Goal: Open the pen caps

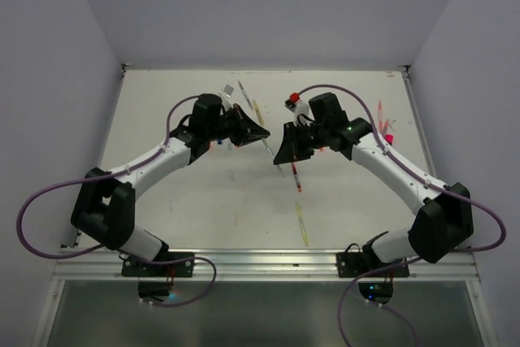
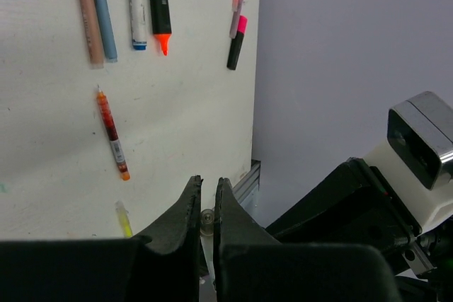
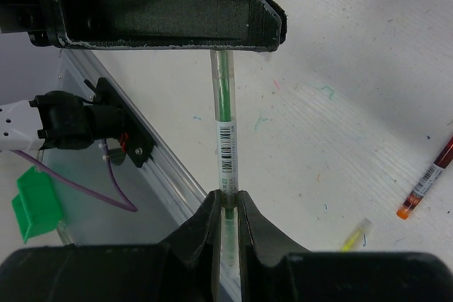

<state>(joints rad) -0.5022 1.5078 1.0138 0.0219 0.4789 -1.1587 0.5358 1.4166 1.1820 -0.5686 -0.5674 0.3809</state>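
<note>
The two arms meet in the middle, up above the table [image 1: 227, 209], and one green pen [image 3: 225, 125] is stretched between them. The right pincer [image 3: 226, 197] is slightly open around the clear body of the pen, just below its striped label, so the pen cannot slip. The left pincer [image 2: 209, 183] is closed almost all the way on the far end, where I think the cap sits. With one end each, they can pull apart in a straight line. The right wrist view shows the long side of the pen, but its tip goes behind the left pincer's black finger, so the cap is hidden there. The left wrist view looks at the pen end-on and shows only a small clear round bit [image 2: 207, 218] pinched between the jaws. I cannot tell if that is the cap. This view also shows other things lying on the table: a red pen [image 2: 112, 132], and farther off a marker with a pink cap [image 2: 242, 25] on it. From above, the pincers block only part of the green pen.
</note>
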